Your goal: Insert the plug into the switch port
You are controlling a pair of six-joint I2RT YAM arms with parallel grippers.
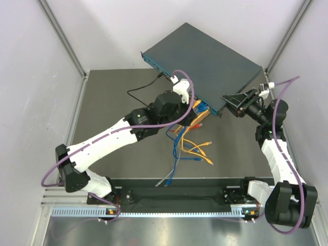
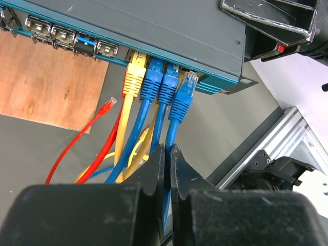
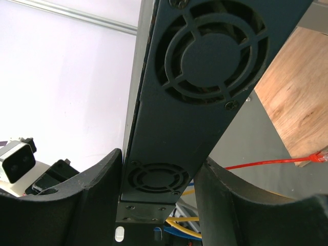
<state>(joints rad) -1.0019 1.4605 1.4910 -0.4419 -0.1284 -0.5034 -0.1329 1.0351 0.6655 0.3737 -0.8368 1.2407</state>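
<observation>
The switch is a dark teal-grey box, tilted, with its socket row facing my left arm. My left gripper is shut on a blue cable just behind its blue plug. The plug's clear tip sits at the mouth of the rightmost used socket, less deep than the yellow plug and two blue plugs seated beside it. My right gripper clamps the switch's vented end face, one finger on each side.
A loose red cable lies over the brown wooden board. Loose yellow and blue cables trail on the dark mat. A black cable runs to the switch's left. Walls and aluminium posts close in.
</observation>
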